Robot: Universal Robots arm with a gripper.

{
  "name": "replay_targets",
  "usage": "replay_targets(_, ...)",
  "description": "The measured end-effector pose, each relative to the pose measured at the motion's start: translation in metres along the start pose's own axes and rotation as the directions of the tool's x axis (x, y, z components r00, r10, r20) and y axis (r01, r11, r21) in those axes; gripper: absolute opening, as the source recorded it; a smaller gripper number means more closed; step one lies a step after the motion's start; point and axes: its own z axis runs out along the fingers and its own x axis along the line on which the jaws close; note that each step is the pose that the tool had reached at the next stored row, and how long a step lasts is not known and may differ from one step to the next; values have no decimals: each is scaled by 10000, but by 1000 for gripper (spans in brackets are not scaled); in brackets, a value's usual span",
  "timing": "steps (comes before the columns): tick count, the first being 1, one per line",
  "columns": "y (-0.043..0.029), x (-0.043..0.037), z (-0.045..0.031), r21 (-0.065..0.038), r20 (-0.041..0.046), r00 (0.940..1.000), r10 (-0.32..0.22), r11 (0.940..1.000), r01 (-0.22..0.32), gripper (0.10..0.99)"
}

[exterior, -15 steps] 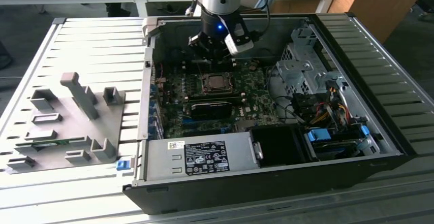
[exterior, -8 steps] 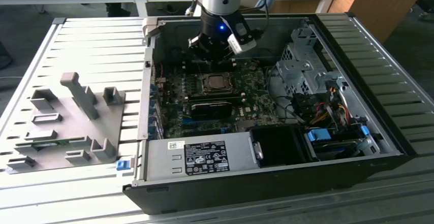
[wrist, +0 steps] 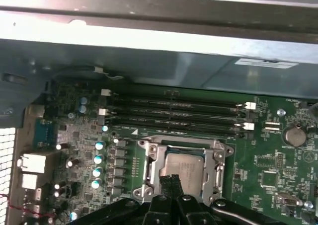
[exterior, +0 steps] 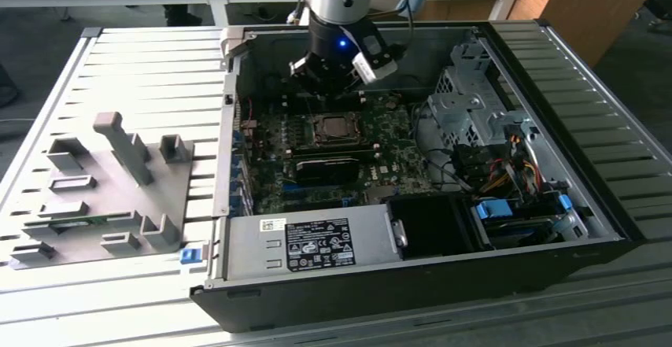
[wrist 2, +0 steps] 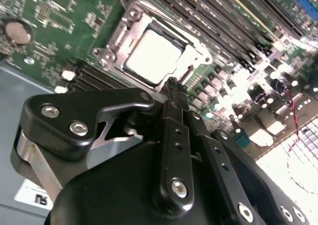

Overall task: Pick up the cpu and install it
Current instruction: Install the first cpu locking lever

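Small flat square silvery-topped cpu (wrist: 183,166) seated in the metal-framed socket (wrist 2: 115,42) on the green motherboard (exterior: 373,170). Black claw (wrist 2: 174,81) clenched, empty, just above the chip. Probably light, stiff, fragile underneath; best gripped by opposite edges.

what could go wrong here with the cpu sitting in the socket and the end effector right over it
The end effector, fingers together and holding nothing, sits just above the cpu in its socket. Dropping lower could press on the chip or scrape the metal frame. If the cpu is not fully flat, which cannot be told, a nudge might shift it. The memory slots beside it leave little room for sideways moves.
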Motion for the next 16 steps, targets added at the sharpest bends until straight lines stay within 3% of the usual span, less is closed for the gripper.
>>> replay_targets(4, 16, 116, 8, 2, 38, 10000, -1, 10000, 1, 106)
replay_targets(8, 37, 229, 16, 13, 213, 9998, -2, 10000, 2, 106)
replay_targets(14, 46, 269, 42, -8, 252, 9978, 617, 9981, -617, 106)
replay_targets(16, 52, 315, 44, -22, 264, 9972, 697, 9976, -696, 106)
